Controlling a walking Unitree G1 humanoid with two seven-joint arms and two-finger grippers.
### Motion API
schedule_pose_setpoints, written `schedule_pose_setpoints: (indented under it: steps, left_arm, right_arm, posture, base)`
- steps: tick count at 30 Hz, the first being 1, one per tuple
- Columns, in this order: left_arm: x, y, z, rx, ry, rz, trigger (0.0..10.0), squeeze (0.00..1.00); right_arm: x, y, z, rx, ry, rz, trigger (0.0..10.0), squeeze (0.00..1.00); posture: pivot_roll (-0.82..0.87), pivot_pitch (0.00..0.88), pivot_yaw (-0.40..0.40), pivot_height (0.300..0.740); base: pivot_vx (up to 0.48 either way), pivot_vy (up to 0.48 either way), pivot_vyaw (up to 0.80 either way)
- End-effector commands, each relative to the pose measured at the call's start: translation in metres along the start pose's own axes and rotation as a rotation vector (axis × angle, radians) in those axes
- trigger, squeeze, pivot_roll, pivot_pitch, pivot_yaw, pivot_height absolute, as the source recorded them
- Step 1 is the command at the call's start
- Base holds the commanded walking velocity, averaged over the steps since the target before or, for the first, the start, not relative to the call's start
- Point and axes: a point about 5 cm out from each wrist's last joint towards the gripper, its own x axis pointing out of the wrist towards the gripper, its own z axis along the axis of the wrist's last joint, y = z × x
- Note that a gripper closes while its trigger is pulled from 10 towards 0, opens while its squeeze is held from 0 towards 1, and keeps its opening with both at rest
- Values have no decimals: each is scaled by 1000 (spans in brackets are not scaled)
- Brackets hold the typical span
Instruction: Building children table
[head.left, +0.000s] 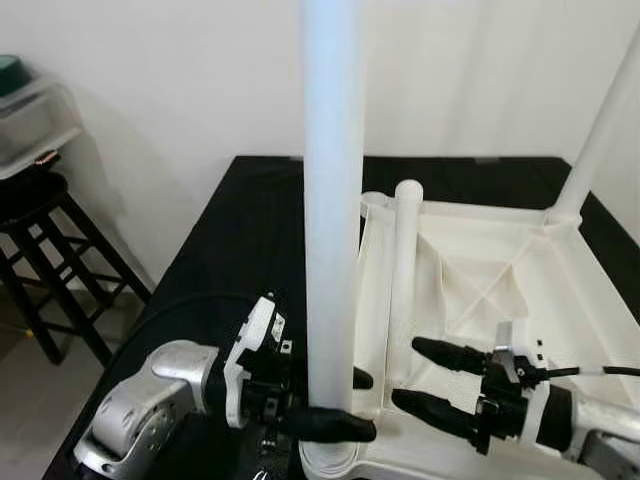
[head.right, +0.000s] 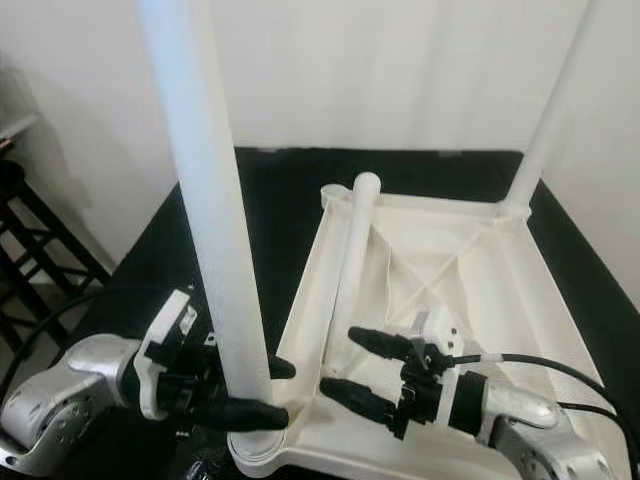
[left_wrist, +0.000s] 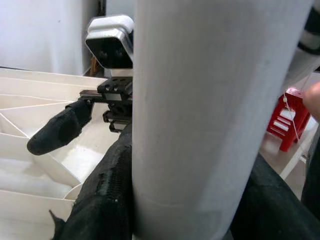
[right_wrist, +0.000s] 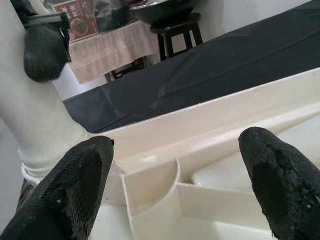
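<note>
Upside down on the black table (head.left: 220, 250), the white tabletop (head.left: 560, 290) has two legs standing: the far leg (head.left: 600, 130), and a near leg (head.left: 330, 200) clamped by the left gripper (head.left: 345, 405), while the right gripper (head.left: 435, 375) gapes empty near a loose leg (head.left: 405, 270) awaiting fitting.

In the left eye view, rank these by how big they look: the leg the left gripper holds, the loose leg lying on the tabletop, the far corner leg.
1. Held leg, by far the widest and tallest, though nearest the camera.
2. Far corner leg.
3. Loose leg.
The last two look close; the corner leg is cut off by the frame, so their order is unsure.
</note>
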Motion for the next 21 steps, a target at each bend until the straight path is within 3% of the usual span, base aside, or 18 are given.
schedule_pose_setpoints:
  steps: [1,2,4,6,7,8,9,10,12,13,15,16,18,19,20,21]
  left_arm:
    - [1,6,-10,-61,15,48,1451,0]
    - [3,18,-12,-36,39,152,10000,0]
    - [5,34,-13,-21,42,294,10000,0]
    - [7,39,-12,-19,25,338,10000,0]
    - [7,43,-10,-14,11,366,10000,153]
    - [8,50,-8,-5,4,429,10000,769]
    - [8,50,-8,-5,4,429,10000,769]
    - [6,62,-4,-3,-16,535,10000,1000]
    - [6,62,-4,-3,-16,535,10000,1000]
    - [5,72,0,19,-11,629,10000,1000]
    - [5,72,0,19,-11,629,10000,1000]
    - [3,81,5,52,-4,728,10000,267]
    - [3,81,5,52,-4,728,10000,267]
    - [0,87,7,88,24,813,10000,306]
    - [0,87,7,88,24,813,10000,306]
    - [-4,92,8,114,53,903,10000,263]
  right_arm:
    - [1,1,-1,7,-2,11,10000,0]
    - [1,1,-1,7,-3,10,10000,0]
    - [1,1,0,7,-4,9,10000,0]
    - [2,2,0,7,-5,8,10000,0]
    - [2,2,0,7,-5,8,10000,0]
    - [2,2,0,7,-6,7,10000,0]
    - [2,2,0,7,-6,7,10000,0]
    - [2,2,0,6,-7,6,10000,0]
    - [2,2,0,6,-7,6,10000,0]
    - [2,2,0,6,-8,5,10000,0]
    - [2,2,0,6,-8,5,10000,0]
    - [2,2,1,6,-9,5,10000,0]
    - [2,2,1,6,-9,5,10000,0]
    - [3,2,1,6,-10,5,10000,0]
    - [3,2,1,6,-10,5,10000,0]
    - [3,2,1,7,-11,4,10000,0]
  posture:
    - [-69,54,23,740]
    - [-67,54,23,740]
    - [-68,55,23,740]
    - [-68,55,26,740]
    - [-69,56,25,740]
    - [-68,56,24,740]
    - [-68,56,24,740]
    - [-68,56,25,740]
    - [-68,56,25,740]
    - [-68,56,25,740]
    - [-68,56,25,740]
    - [-66,56,24,740]
    - [-66,56,24,740]
    - [-64,55,25,740]
    - [-64,55,25,740]
    - [-61,55,26,740]
  base:
    - [0,0,0]
    - [0,0,0]
    - [0,0,0]
    - [0,0,0]
    - [0,0,0]
    - [0,0,0]
    - [0,0,0]
    - [0,0,0]
    - [0,0,0]
    - [0,0,0]
    - [0,0,0]
    - [0,0,0]
    - [0,0,0]
    - [0,0,0]
    - [0,0,0]
    - [0,0,0]
